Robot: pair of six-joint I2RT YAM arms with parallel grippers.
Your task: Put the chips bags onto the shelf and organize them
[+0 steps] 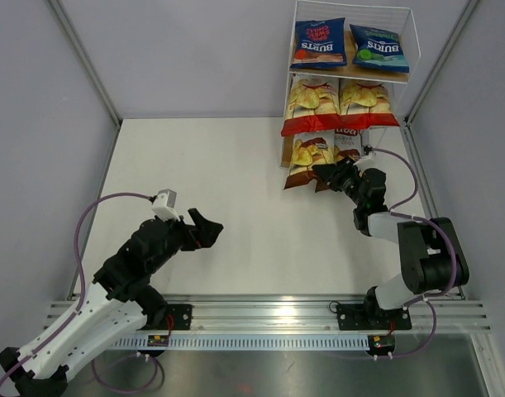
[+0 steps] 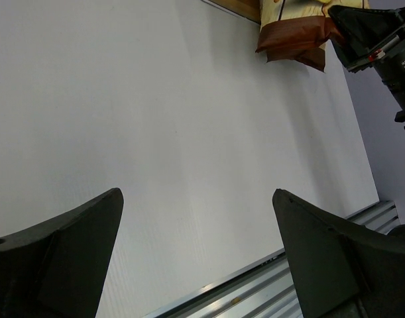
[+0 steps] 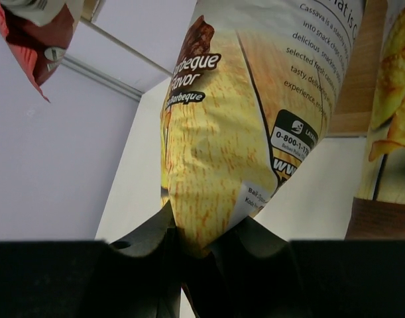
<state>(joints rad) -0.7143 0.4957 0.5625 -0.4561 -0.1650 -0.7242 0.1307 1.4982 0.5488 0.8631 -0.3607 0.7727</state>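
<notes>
Over the near-left part of the table (image 1: 235, 190), the left gripper (image 1: 209, 231) hangs above bare surface with its jaws wide apart, holding nothing. Toward the far-right corner, the right gripper (image 1: 335, 175) has its jaws clamped on the lower end of 1 brown bag (image 1: 345, 147), which is at the right of the bottom tier of the shelf (image 1: 348, 45), its text side facing out. Just beside it, on the left, leans the other brown bag (image 1: 306, 157). On the middle tier, 2 red-and-white bags (image 1: 312, 103) sit side by side. On the top tier lie 2 blue Burts bags (image 1: 318, 43).
</notes>
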